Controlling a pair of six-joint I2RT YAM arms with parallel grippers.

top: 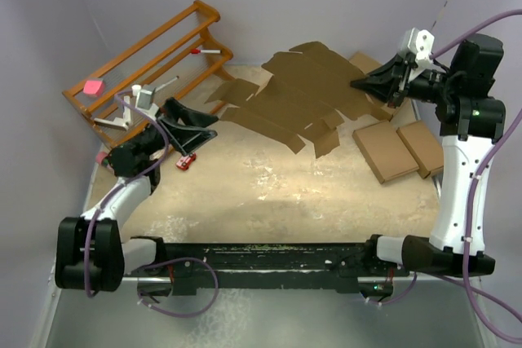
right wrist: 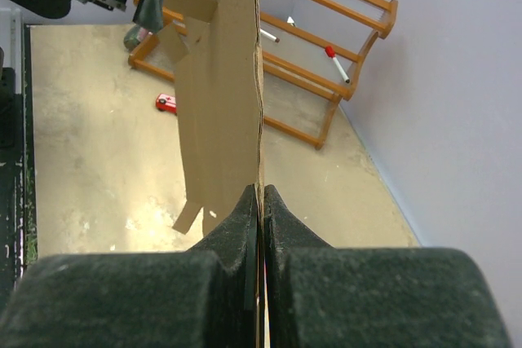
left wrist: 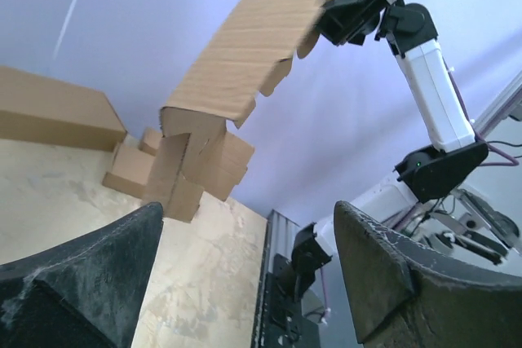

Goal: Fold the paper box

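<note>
My left fingers [top: 194, 122] stand spread wide with nothing between them, well above the left side of the surface [top: 269, 193]. In the left wrist view both pads frame the scene and the gap is empty. A small red thing [top: 186, 160] lies on the surface below them, on the near side.

The paper box [top: 294, 95] is an unfolded brown die-cut sheet, mid-surface and toward the far side, stretching left to right between my two arms. Its left flaps end near my left fingers but apart from them, no contact that I can see. From the left wrist the paper box [left wrist: 245, 46] rises up and away to the right, its lower flaps hanging down toward the surface.

My right fingers [top: 359, 85] are clamped on the sheet's right edge. In the right wrist view they [right wrist: 261, 201] are pinched together with the paper box [right wrist: 228, 95] edge-on between them, running away toward the left arm.

Two flat brown boxes [top: 383, 151] lie on the surface below my right fingers. A wooden rack [top: 147, 55] stands at the far left, with a pink item [top: 94, 85] on it. A larger brown box [top: 367, 63] sits behind the sheet, far right.
</note>
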